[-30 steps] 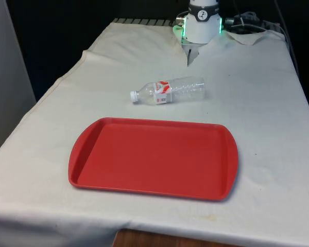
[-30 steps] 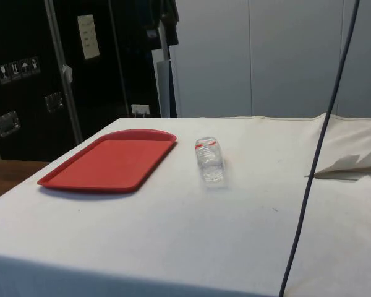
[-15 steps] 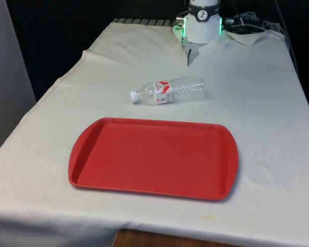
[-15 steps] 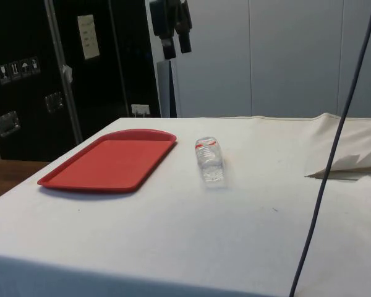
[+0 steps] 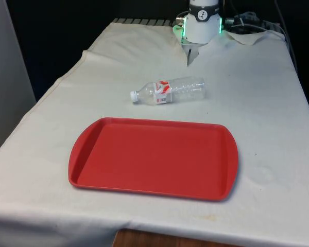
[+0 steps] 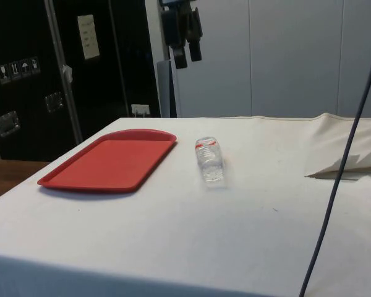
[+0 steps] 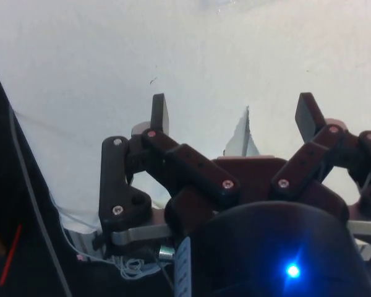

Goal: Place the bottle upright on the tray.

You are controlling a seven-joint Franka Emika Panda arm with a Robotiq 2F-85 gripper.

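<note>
Bottle (image 5: 168,90) lies on its side on the cloth (image 5: 257,103), clear plastic with a red-and-white label and a white cap. Cap points toward the front view's left. It sits between the tray (image 5: 153,158) and the robot base, near the tray's far edge but apart from it, not touching. In the side view the bottle (image 6: 209,159) lies just beside the tray (image 6: 111,159), its base end toward the camera.

Tray is red, rectangular with rounded corners, flat on the bench, nothing on it.

Gripper (image 6: 187,58) hangs high above the bench in the side view, well above the bottle and tray, touching nothing. In the wrist view the gripper (image 7: 232,114) has its fingers (image 7: 159,112) spread wide, nothing between them, with white cloth below.

A fold of cloth is rumpled near the robot base.
</note>
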